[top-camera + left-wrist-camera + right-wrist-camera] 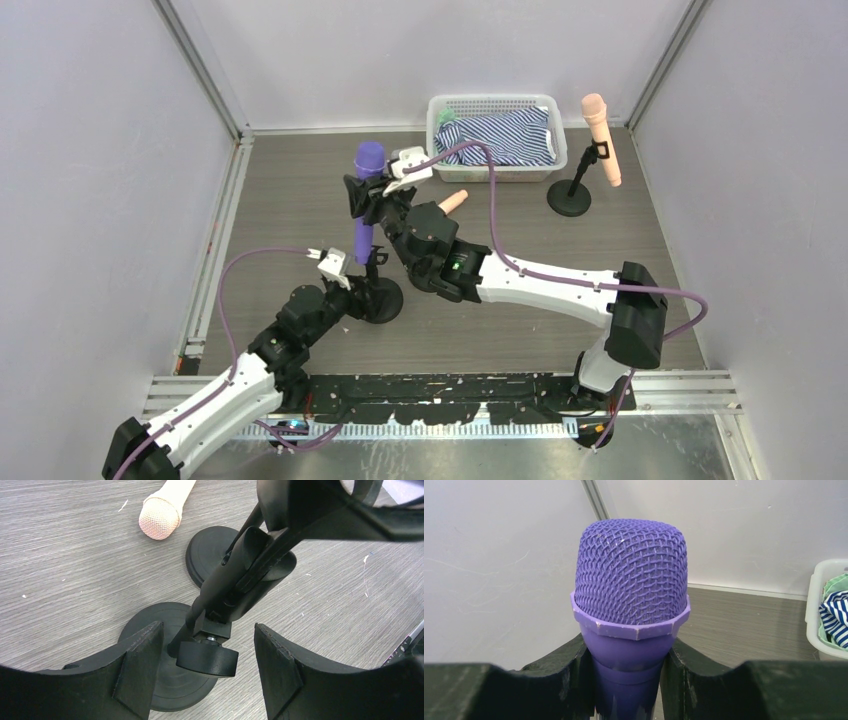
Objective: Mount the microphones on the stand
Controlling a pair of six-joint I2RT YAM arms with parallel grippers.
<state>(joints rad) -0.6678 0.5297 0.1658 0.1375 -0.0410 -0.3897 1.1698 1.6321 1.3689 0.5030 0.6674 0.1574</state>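
Right jaws: clamped on the purple microphone (630, 595), with the fingers (559, 680) pressing each side of the handle just under the head collar.
Left jaws: apart. I see them straddling the near stand (235, 580) at its knob (207, 660), with a gap on either side.
Purple microphone: upright, head up, held over the near stand's round base (378, 298). I cannot tell whether its handle sits in the clip.
Loose peach microphone (452, 202): lying on the desk (300, 200), partly hidden under my right arm (540, 285). Its mesh head is near a second round base (212, 550).
Far stand (572, 190): on the desk just right of the basket (497, 100). A clipped peach microphone (600, 135) sits in it, head up and tilted.
Basket: white, at the back wall, holding a striped cloth (515, 135).
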